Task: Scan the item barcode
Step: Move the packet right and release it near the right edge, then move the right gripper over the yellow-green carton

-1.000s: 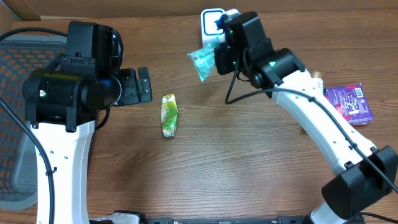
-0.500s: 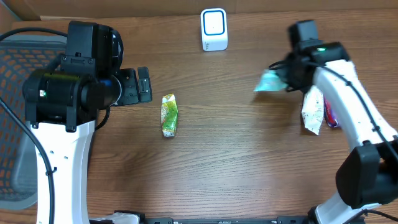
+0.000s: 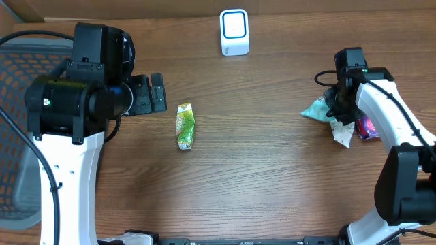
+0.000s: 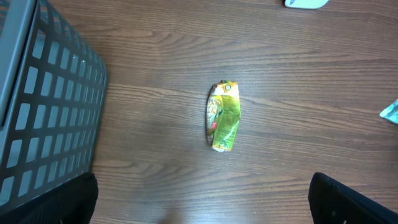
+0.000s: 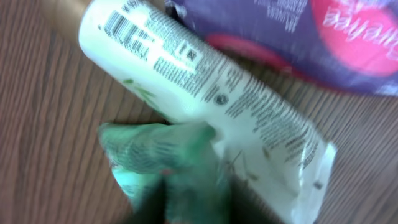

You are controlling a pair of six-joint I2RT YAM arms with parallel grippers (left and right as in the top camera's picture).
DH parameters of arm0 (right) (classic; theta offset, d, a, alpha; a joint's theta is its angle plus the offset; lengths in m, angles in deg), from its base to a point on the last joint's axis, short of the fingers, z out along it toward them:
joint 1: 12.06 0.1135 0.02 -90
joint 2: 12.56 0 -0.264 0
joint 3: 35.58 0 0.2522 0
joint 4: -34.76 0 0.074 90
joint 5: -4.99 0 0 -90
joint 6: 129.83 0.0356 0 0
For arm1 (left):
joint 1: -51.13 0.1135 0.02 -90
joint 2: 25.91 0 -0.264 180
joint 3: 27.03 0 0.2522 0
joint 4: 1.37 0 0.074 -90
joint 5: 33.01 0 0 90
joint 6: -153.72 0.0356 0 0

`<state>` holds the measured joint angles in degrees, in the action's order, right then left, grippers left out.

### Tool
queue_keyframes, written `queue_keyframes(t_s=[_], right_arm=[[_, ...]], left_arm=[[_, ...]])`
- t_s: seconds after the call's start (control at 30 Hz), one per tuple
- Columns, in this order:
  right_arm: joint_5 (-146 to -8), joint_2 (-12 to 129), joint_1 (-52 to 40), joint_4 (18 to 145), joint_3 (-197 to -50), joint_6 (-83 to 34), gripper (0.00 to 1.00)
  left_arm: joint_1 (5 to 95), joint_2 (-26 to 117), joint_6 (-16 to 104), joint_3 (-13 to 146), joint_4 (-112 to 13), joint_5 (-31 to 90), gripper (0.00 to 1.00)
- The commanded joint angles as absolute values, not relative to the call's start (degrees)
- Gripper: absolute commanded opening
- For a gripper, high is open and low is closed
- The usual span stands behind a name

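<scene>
The right pincer (image 3: 336, 109) is low over a crumpled teal-green plastic packet (image 3: 315, 109); I can't tell whether its fingers are parted or pinching. The packet's long axis runs across the table, its free end pointing from the pincer toward the middle. A white printed pouch (image 3: 342, 131) touches it. A second ago the packet was up by the white box scanner (image 3: 234, 32). The left pincer (image 3: 150, 94) gapes wide, far off.

White arm links (image 3: 68, 177), black joint housings (image 3: 99, 47), green lights (image 3: 46, 103), black cables (image 3: 30, 148)
</scene>
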<state>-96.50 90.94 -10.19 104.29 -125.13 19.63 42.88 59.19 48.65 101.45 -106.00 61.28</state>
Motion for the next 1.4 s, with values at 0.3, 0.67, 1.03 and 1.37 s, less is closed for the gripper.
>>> queue_keyframes(t_s=[0.3,0.67,1.03,1.37], right_arm=[[-99.1,88.2,-9.6,114.5,-141.0,-0.5,1.00],[-74.9,90.0,-0.8,105.8,-145.1,-8.8,1.00],[-70.8,99.9,16.8,94.4,-143.1,-8.8,1.00],[-70.8,109.3,28.4,85.2,-143.1,-8.8,0.98]], left_arm=[[42.9,59.1,47.8,101.6,-105.9,61.4,1.00],[42.9,59.1,47.8,101.6,-105.9,61.4,1.00],[42.9,59.1,47.8,101.6,-105.9,61.4,1.00],[42.9,59.1,47.8,101.6,-105.9,61.4,0.99]])
